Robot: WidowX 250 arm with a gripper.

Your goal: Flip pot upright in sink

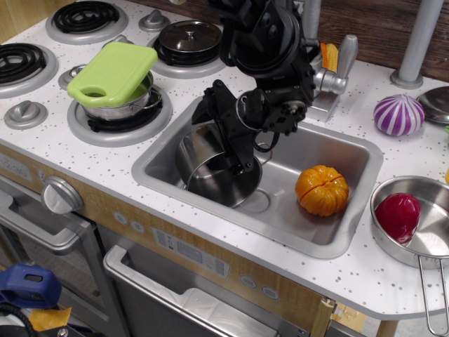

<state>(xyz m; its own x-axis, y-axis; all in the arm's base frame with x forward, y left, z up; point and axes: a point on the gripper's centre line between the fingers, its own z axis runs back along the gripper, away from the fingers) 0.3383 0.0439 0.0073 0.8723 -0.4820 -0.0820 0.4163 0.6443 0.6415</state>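
The shiny steel pot (205,177) lies tilted in the left part of the grey sink (298,214), its opening facing up and toward the front right. My black gripper (235,151) reaches down from the back and its fingers straddle the pot's far rim, shut on it. The arm hides the pot's back wall and its handle.
An orange toy pumpkin (322,189) sits in the sink's right half. The faucet (330,81) stands behind the sink. A steel pot with a lime-green board (112,74) is on the left burner. A pan with a red toy (410,217) and a purple onion (398,114) are at the right.
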